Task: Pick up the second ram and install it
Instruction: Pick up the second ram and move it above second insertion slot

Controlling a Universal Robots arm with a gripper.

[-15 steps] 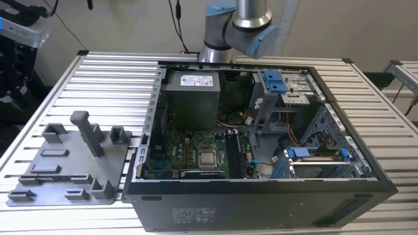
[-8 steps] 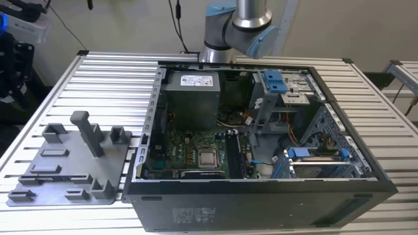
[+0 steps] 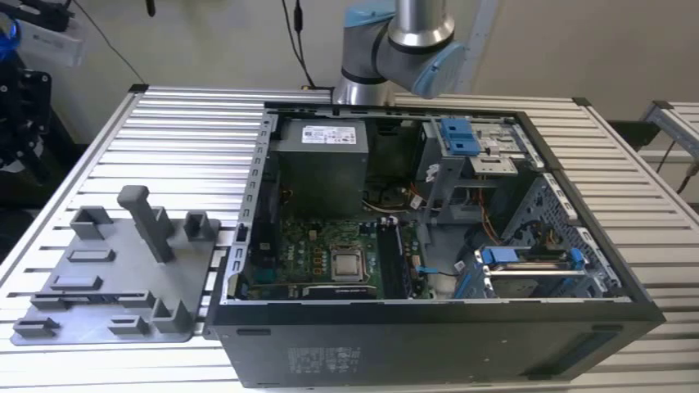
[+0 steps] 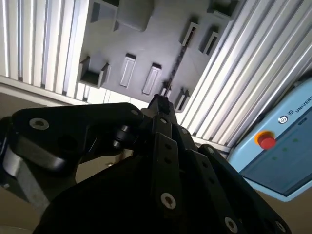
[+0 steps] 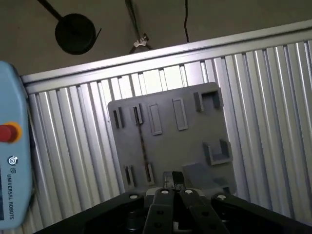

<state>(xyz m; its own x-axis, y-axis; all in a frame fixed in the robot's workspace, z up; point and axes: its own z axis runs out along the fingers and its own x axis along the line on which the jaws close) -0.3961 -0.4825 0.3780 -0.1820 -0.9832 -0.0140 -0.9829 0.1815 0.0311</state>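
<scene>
The second ram [image 5: 141,144] stands on edge in the slots of the grey holder plate [image 5: 190,141], seen from above as a thin dark strip. It also shows as a dark line [image 4: 178,61] across the same plate [image 4: 146,46] in the second wrist view. My gripper [image 5: 173,178] hangs well above the plate, its fingertips [image 4: 160,103] pressed together with nothing between them. In the exterior view the plate [image 3: 110,282] lies on the table to the left of the open computer case [image 3: 437,327], and the arm's base [image 3: 394,41] rises behind the case.
The long black motherboard slots [image 3: 395,260] lie inside the case beside the processor socket [image 3: 347,264]. A power supply [image 3: 319,164] and blue drive brackets [image 3: 459,135] fill the case's far side. A light blue pendant [image 4: 273,146] with a red button sits off the ribbed table [image 5: 273,97].
</scene>
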